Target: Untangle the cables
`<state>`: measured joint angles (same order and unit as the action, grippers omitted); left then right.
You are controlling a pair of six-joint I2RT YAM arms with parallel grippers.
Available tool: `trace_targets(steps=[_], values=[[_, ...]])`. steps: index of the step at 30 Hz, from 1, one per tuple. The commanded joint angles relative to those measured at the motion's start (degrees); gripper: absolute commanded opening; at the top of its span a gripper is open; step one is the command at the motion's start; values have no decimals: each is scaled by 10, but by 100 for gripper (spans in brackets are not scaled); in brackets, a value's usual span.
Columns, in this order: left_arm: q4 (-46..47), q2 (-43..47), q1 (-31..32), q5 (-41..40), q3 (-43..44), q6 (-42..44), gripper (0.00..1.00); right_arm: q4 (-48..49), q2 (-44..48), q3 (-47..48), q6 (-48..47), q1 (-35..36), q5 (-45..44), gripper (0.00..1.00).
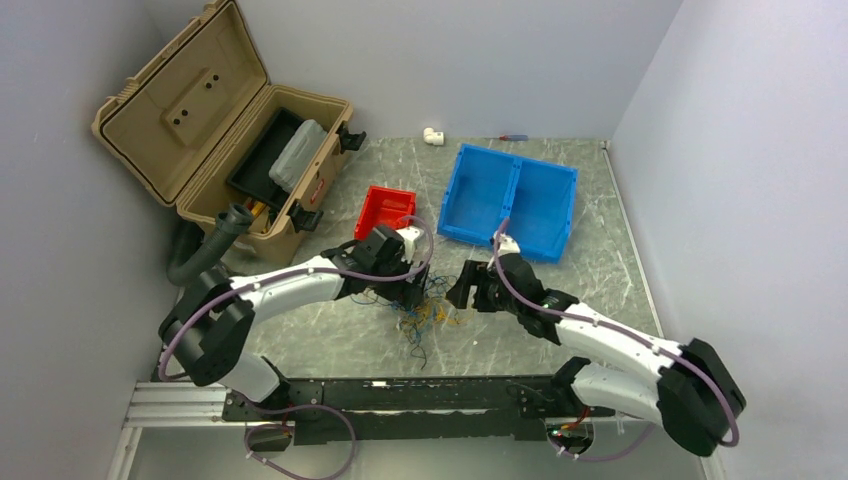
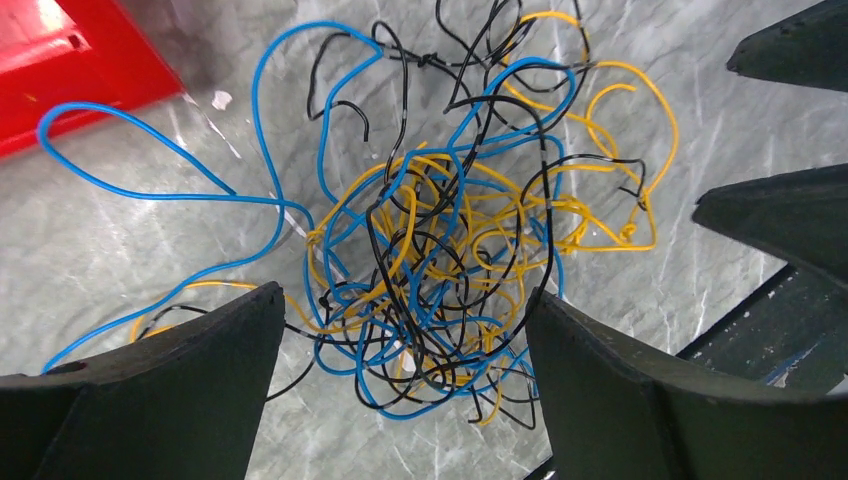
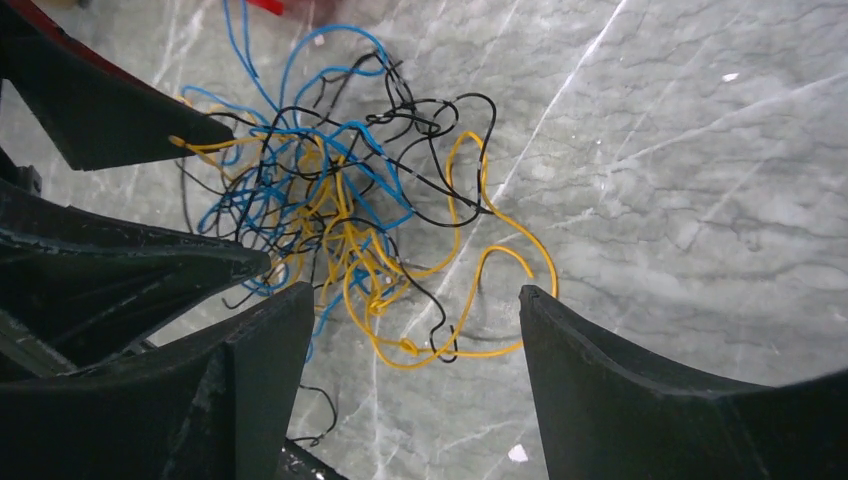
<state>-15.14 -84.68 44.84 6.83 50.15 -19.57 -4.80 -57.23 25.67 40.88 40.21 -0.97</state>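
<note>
Cables (image 1: 425,315) sit as one blue/black/yellow knot on the marble table (image 1: 600,250), mid-table, just near of the red bin (image 1: 385,210). Left gripper (image 2: 400,330) is spread wide, w/ a finger either side of the knot's bulk. Right gripper (image 3: 415,300) is spread too, nothing pinched, over a yellow loop on the knot's right side. Blue bin (image 1: 510,200) is further back, to the right.

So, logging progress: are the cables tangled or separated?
Tangled: the blue, black and yellow cables loop through each other in one clump on the table.
</note>
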Motion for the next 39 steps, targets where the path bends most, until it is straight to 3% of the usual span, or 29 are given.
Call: trace_targets(steps=[1,3,7,13,15,18,21,23,29,39], values=[[18,-20,3,15,3,-29,90,76,-71,10,-16,0,27,76],[30,-26,3,21,-7,-40,87,100,-104,12,-26,2,42,74],[64,-27,3,38,-34,-53,70,137,-156,21,-27,18,47,73],[119,-31,2,64,-60,-62,32,143,-241,58,-19,64,19,72],[134,-25,2,69,-71,-63,18,148,-261,60,-10,75,13,64],[130,-11,2,62,-77,-60,0,150,-268,52,7,77,11,39],[118,15,2,43,-85,-58,0,127,-235,38,21,77,-30,8],[111,39,2,26,-93,-57,0,85,-197,34,31,76,-71,0],[124,131,-33,16,-145,-83,0,-83,-63,29,86,43,-211,0],[107,261,-74,-35,-207,-106,0,-248,170,16,100,-55,-288,0]])
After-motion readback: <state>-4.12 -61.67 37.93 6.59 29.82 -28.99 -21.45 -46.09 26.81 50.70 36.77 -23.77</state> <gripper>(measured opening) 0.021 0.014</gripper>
